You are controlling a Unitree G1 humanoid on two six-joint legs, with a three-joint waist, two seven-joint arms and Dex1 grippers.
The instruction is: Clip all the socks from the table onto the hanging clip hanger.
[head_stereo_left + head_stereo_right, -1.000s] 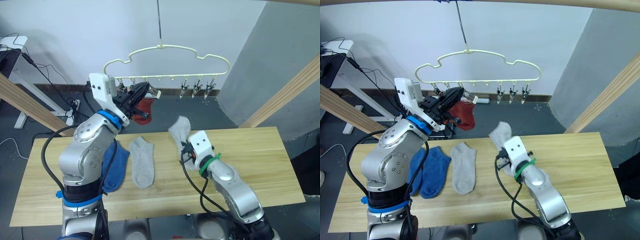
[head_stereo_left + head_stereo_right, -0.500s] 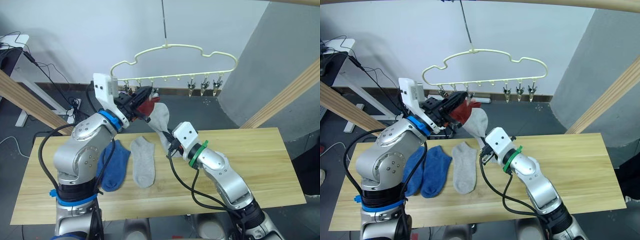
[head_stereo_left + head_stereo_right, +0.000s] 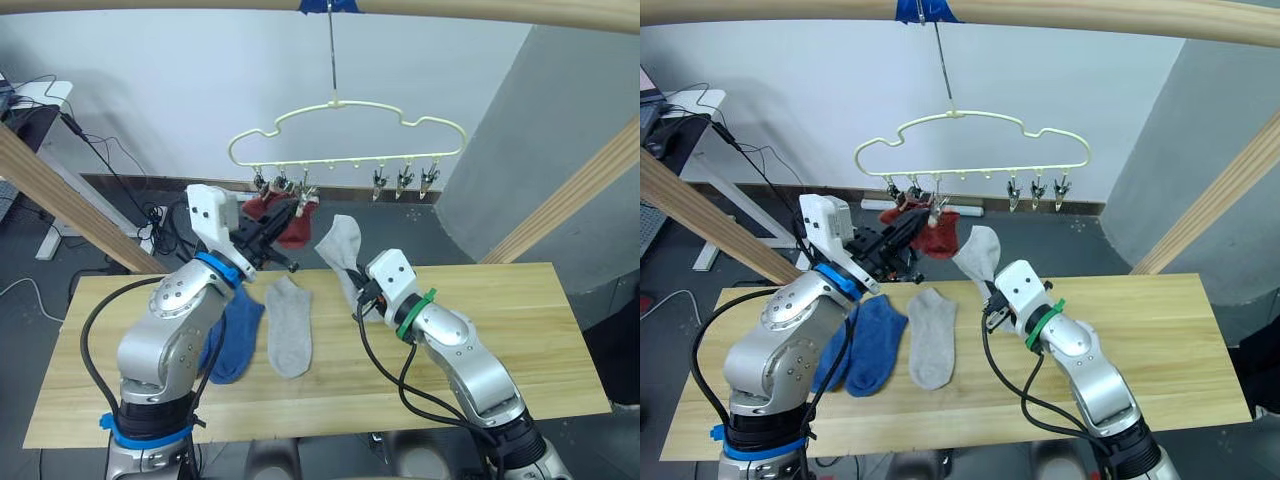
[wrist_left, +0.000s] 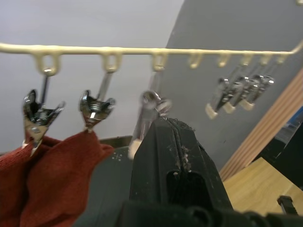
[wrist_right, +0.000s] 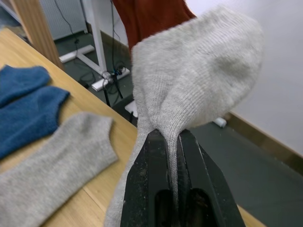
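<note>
A soft light-grey knit ankle sock (image 3: 980, 252) is pinched between the black fingers of the right gripper (image 5: 173, 142) and held raised just below the thin cream-yellow wire clip hanger (image 3: 970, 145), presumably for clipping beside the two rust-red socks (image 3: 925, 228) already hung there. The left gripper (image 4: 174, 137), fingers pressed together, is held against the third metal clip (image 4: 151, 106), probably to open it. Below the hanger, another grey sock (image 3: 933, 335) and two blue socks (image 3: 865, 342) lie on the pale wooden table (image 3: 1160, 330).
</note>
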